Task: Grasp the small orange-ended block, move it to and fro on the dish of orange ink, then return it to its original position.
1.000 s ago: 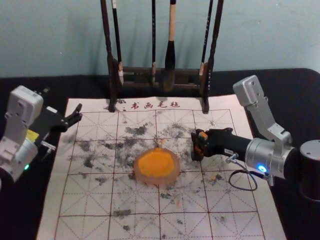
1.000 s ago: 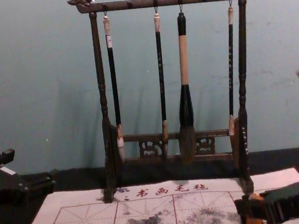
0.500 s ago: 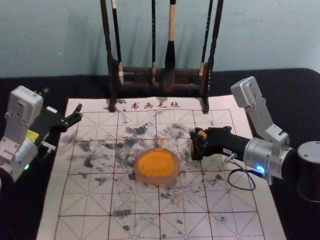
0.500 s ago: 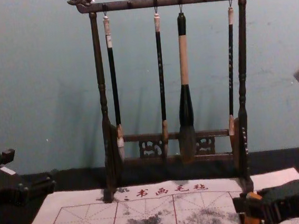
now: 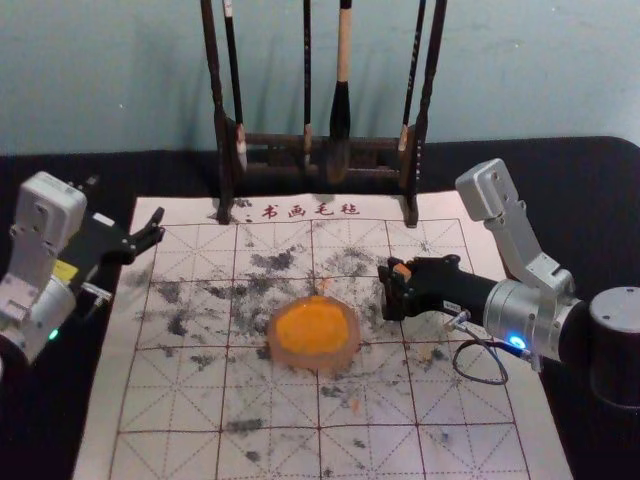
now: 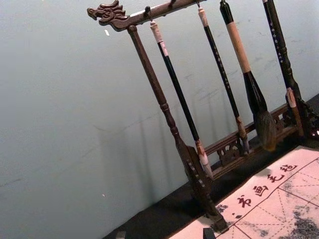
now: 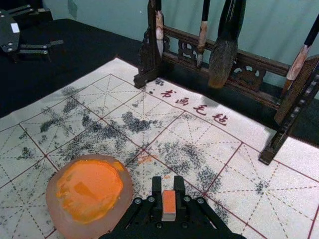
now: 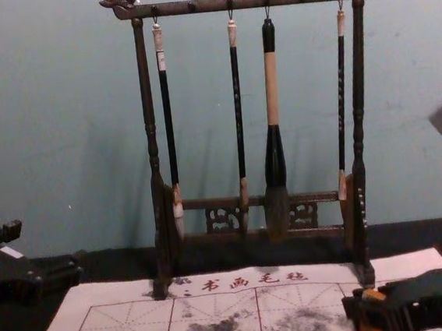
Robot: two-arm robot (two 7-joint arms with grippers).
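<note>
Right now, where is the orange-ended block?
The block is clamped in the right gripper, which the head view shows to the right of the orange ink dish, a short gap away.

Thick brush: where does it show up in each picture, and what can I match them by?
Head view: thick brush at top, just right of centre.
Chest view: just right of centre, hanging from the rack.
Left wrist view: hanging between thinner brushes.
Right wrist view: bristles before the rack's crossbar.
Shared landmark: red lettering on the mat.
</note>
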